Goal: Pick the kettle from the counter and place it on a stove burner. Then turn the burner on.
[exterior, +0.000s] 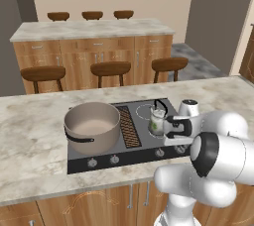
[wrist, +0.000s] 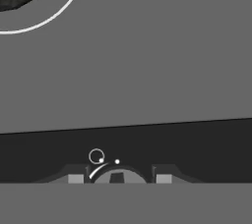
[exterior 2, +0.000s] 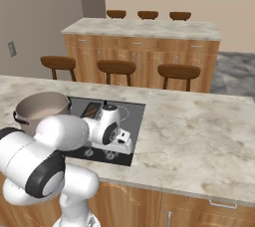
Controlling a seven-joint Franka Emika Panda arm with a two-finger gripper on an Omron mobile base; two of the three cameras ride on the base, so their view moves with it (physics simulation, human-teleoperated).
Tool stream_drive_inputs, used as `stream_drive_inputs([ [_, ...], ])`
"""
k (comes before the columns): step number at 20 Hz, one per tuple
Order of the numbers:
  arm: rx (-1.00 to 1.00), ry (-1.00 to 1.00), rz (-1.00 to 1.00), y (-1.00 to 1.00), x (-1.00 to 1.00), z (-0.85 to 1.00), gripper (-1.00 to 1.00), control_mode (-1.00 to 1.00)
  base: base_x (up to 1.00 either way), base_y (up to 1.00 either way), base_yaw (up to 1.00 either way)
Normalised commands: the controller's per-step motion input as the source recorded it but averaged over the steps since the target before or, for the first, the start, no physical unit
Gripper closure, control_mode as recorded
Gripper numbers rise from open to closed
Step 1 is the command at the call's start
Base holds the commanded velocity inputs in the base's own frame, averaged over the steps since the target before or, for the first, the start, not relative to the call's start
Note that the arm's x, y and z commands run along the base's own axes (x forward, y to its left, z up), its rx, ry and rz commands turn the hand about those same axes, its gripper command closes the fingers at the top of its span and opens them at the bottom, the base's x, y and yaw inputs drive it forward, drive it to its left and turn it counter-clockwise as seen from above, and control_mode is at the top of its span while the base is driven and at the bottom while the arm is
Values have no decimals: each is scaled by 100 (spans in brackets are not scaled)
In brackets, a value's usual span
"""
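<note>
So the small pale greenish-white kettle with the thin black handle (exterior: 158, 119) already sits on the dark cooktop's (exterior: 144, 141) right burner, set in the beige marbled counter (exterior: 30, 136), the tool (exterior: 171, 127) is right beside it (can't tell if it's gripping), and a knob still needs turning.

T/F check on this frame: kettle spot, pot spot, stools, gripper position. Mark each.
1. The kettle stands on the dark cooktop, right of the grate. True.
2. The pot sits on the bare counter, off the cooktop. False: it sits on the cooktop's left side.
3. The gripper is beside the kettle, on its right in the left base view. True.
4. The kettle lies tipped on its side. False: it stands upright, handle arched on top.
5. Three stools stand at the near side of the bar counter. True.
</note>
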Motion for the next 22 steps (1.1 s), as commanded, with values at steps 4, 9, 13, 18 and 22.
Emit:
stream_drive_inputs([
  [4,0,-5,2,0,-51,0,100,-100,0,0,0],
  [9,-3,-1,19,3,-38,-1,100,-100,0,0,0],
  [13,-7,0,44,4,-31,-10,100,-100,0,0,0],
  [18,-11,0,55,0,-42,-21,100,-100,0,0,0],
  [22,-10,0,56,0,-55,-19,100,-100,0,0,0],
])
